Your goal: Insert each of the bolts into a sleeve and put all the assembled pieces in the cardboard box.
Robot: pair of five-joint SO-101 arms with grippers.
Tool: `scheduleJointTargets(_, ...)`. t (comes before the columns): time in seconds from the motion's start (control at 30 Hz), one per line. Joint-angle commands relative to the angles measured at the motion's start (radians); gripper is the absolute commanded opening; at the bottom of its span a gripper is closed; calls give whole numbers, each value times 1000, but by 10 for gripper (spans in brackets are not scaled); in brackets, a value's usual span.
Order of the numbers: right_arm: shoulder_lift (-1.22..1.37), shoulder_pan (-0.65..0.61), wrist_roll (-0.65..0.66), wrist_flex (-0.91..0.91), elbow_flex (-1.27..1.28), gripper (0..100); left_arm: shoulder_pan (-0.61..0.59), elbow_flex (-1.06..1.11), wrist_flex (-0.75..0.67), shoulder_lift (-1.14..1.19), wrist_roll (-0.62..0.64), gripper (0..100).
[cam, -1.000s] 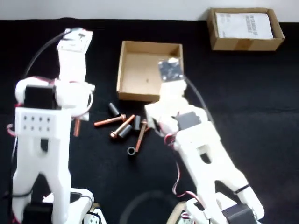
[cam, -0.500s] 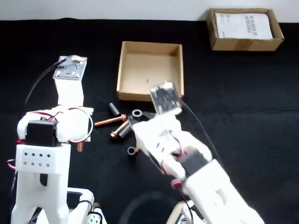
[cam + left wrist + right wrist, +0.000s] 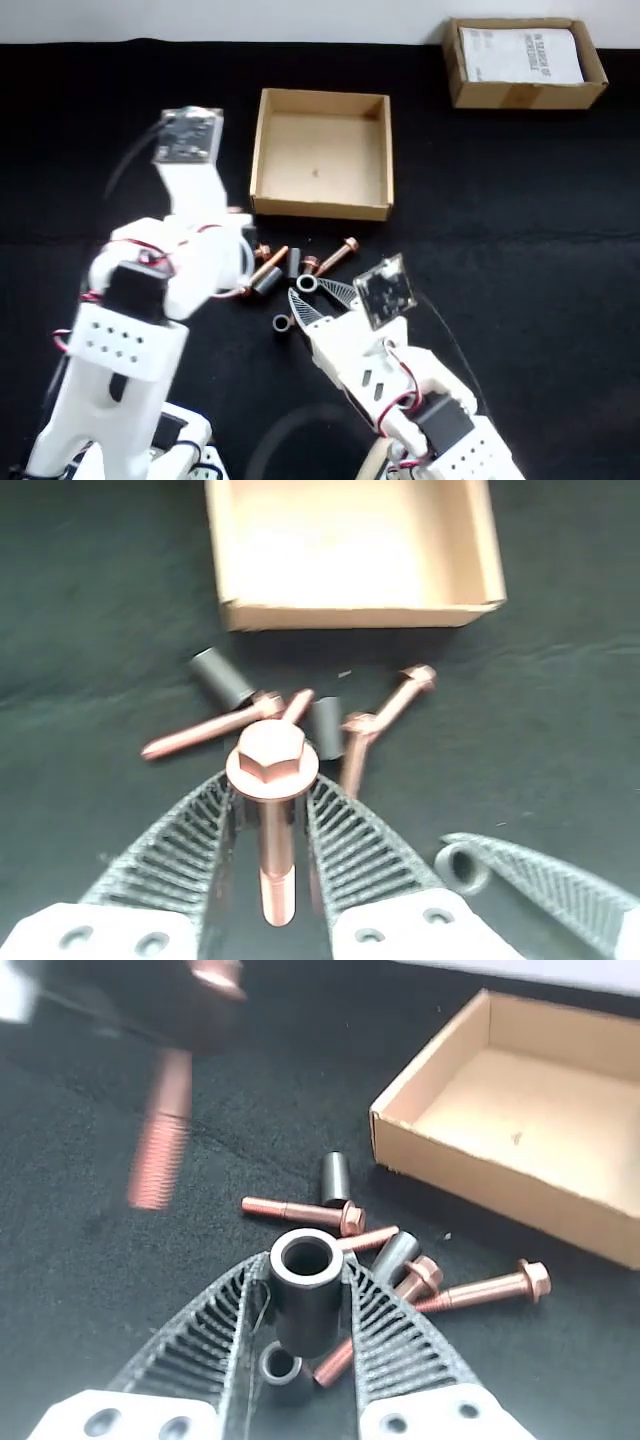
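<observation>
The bolt (image 3: 273,870) is pinched by its shank in the left hand (image 3: 270,783), and a sleeve (image 3: 305,1300) is gripped in the right hand (image 3: 306,1258), open end showing. In the last second the right arm has pulled back from the cardboard box (image 3: 320,208) toward the near edge, carrying the sleeve. The left arm has swung in from the left edge, so both parts now hang close together over the loose bolts (image 3: 335,255) and sleeves (image 3: 293,262). That looks to me like lining up for insertion. The cardboard box, toward the far edge, holds nothing yet. A second box (image 3: 520,97) in the far right corner holds a printed sheet (image 3: 522,52).
</observation>
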Motion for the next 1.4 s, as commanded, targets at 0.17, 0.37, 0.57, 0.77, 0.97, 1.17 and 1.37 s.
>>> scheduleJointTargets(0.17, -180, 71, 49, -21, 101, 8, 124, 21, -221, -27, 8, 8)
scheduleJointTargets(0.37, -177, 77, 48, -22, 110, 8, 139, 28, -316, -110, 8, 8)
scheduleJointTargets(0.57, -177, 77, 48, -41, 113, 8, 252, 28, -331, -171, 8, 8)
scheduleJointTargets(0.77, -168, 77, 48, -88, 113, 8, 289, 88, -333, -200, 5, 8)
scheduleJointTargets(0.97, -168, 79, 48, -88, 113, 8, 289, 179, -374, -231, -66, 8)
scheduleJointTargets(1.17, -166, 79, 48, -88, 113, 8, 309, 231, -473, -242, -64, 8)
scheduleJointTargets(1.37, -166, 79, 48, -85, 113, 8, 337, 231, -477, -232, -68, 8)
